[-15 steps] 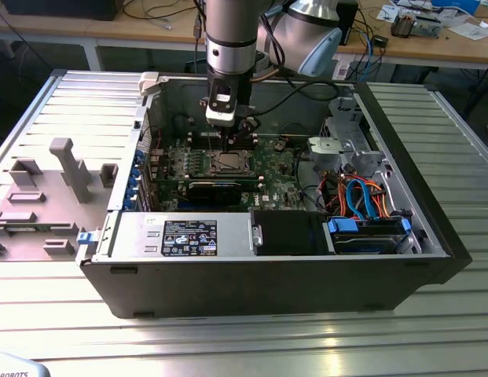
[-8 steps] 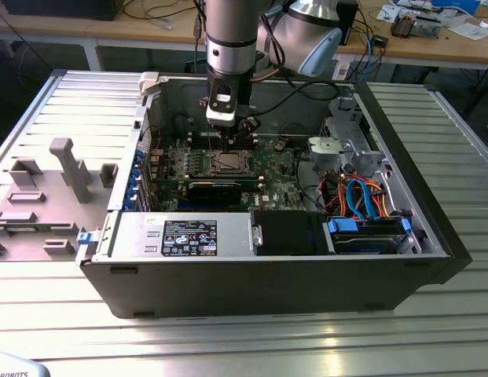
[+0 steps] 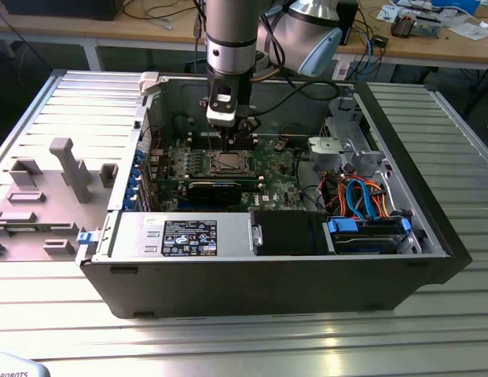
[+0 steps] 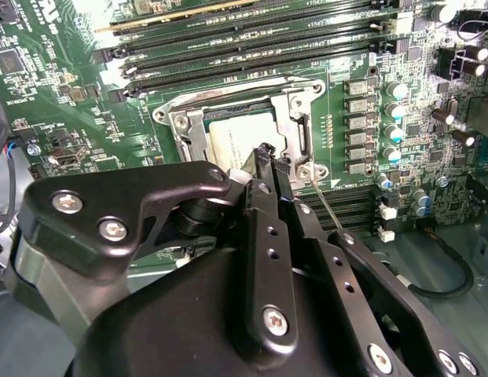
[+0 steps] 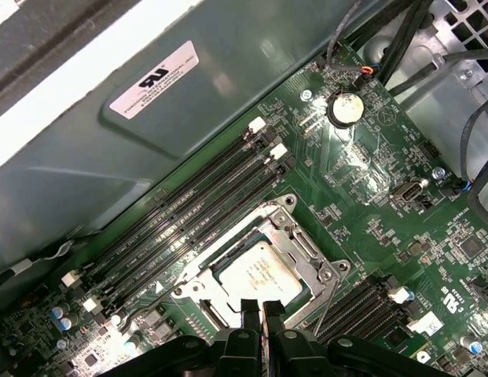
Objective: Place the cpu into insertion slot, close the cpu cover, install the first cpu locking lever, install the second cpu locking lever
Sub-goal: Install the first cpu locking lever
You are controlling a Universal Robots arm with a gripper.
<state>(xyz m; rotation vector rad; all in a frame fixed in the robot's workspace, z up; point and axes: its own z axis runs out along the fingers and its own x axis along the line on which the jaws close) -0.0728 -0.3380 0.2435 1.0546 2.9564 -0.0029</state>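
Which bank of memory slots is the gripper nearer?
The far bank, along the case wall: the gripper hangs just beside it, while the near bank lies across the cpu.

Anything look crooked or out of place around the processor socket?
The cpu lies square under the lowered cpu cover. One thin wire lever beside the cover angles away from it, seemingly not latched.
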